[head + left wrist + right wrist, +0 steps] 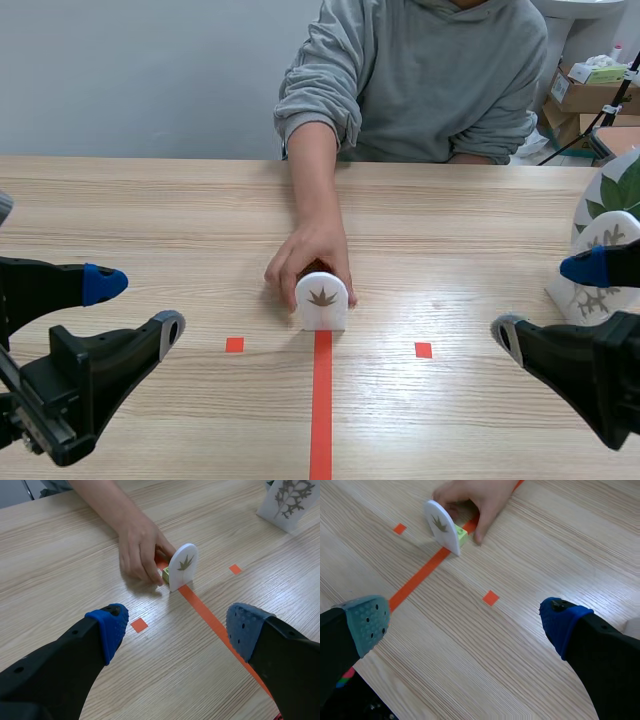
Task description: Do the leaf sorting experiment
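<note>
Left wrist view: the left end effector (177,630) hangs over the bench (60,555) with its fingers partly spread, holding nothing. The right end effector (465,622) is spread and empty. Ahead of both, partway along the orange-red tape line (321,420), a white arched leaf card (183,572) stands upright against a small green block (462,535). A person's hand (308,258) touches the card from behind. More leaf cards (608,235) stand beside the right arm.

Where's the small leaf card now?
In the scene view the small leaf card stands mid-table partway along the tape line, the person's hand just behind it.
</note>
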Robot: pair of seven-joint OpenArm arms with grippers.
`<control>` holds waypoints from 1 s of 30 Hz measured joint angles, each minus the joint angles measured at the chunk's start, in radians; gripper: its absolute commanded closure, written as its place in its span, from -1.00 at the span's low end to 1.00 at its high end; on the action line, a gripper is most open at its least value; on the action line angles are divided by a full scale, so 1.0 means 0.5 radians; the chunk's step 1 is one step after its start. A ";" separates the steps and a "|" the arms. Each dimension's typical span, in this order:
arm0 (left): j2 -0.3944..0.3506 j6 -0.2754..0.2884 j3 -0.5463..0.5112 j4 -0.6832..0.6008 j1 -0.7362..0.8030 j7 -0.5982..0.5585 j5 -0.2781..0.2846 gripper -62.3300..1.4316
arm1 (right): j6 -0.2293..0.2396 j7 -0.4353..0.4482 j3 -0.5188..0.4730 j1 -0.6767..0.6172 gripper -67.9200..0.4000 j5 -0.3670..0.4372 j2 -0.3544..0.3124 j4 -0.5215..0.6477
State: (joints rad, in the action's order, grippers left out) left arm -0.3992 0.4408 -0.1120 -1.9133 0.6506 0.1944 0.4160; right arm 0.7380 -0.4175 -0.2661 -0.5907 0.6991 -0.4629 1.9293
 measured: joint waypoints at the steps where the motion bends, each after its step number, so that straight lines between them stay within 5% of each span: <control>1: 0.000 0.000 0.000 0.000 0.000 0.000 0.000 -0.41 | -0.002 -0.007 0.000 -0.001 -0.82 -0.023 0.000 -0.002; 30: 0.000 -0.001 0.000 0.000 0.000 0.000 0.000 -0.42 | -0.001 -0.005 0.000 -0.001 -0.82 -0.020 0.000 -0.003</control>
State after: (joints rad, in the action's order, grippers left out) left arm -0.3992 0.4404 -0.1120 -1.9133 0.6506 0.1944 0.4160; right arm 0.7376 -0.4202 -0.2661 -0.5911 0.6891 -0.4629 1.9278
